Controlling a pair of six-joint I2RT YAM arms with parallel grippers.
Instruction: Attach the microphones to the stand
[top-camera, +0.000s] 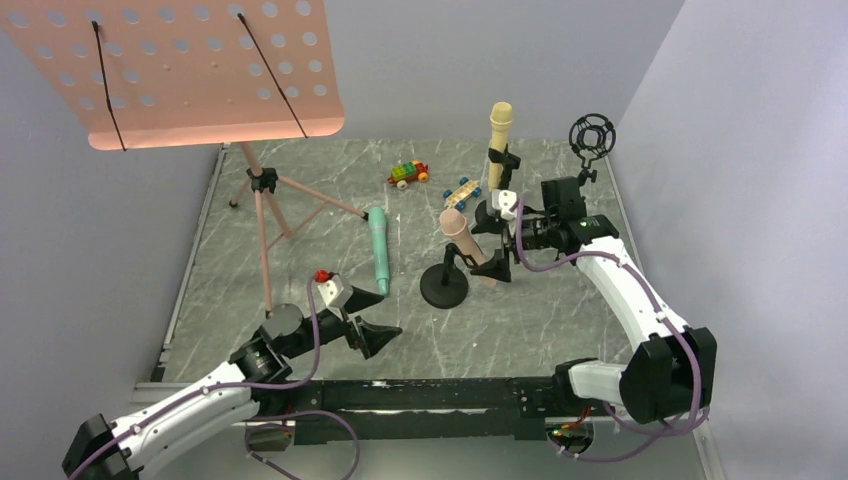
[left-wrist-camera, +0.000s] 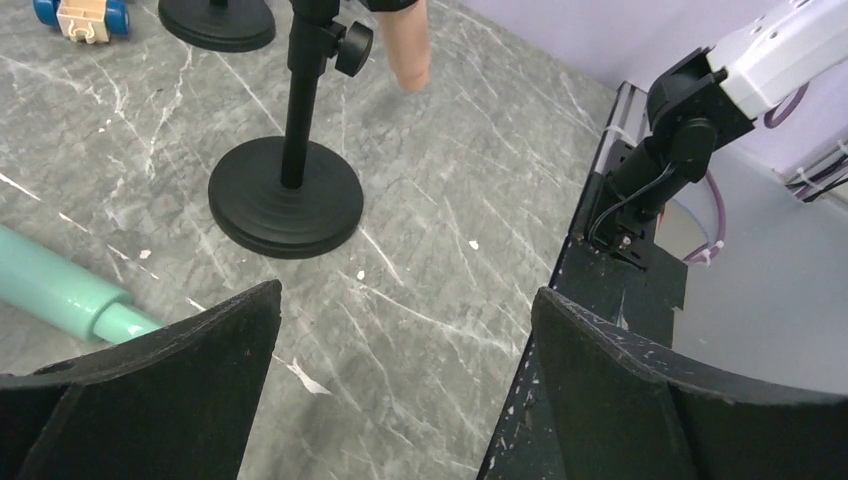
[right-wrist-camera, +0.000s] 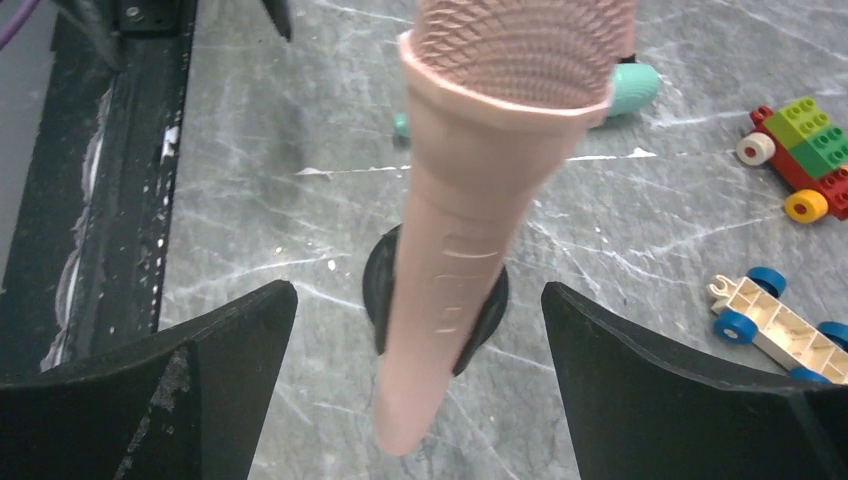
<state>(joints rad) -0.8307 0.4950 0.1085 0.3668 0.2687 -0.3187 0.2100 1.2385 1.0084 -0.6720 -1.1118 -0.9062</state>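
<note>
Your L tool (left-wrist-camera: 407, 295) is wide open and holds nothing. Just ahead of it, a bit to its left, the green mic (top-camera: 379, 255) lies flat on the worktop (top-camera: 560, 320). Its long side runs away from you, with the thin tail end nearest the tool. The L arm is much nearer, so I'd grab it w/ that one, fingers across the thin part. Your R tool (right-wrist-camera: 418, 287) is wide open too. The pink mic (right-wrist-camera: 470, 230) is between its fingers, touching neither, tilted in its stand (top-camera: 444, 288).
</note>
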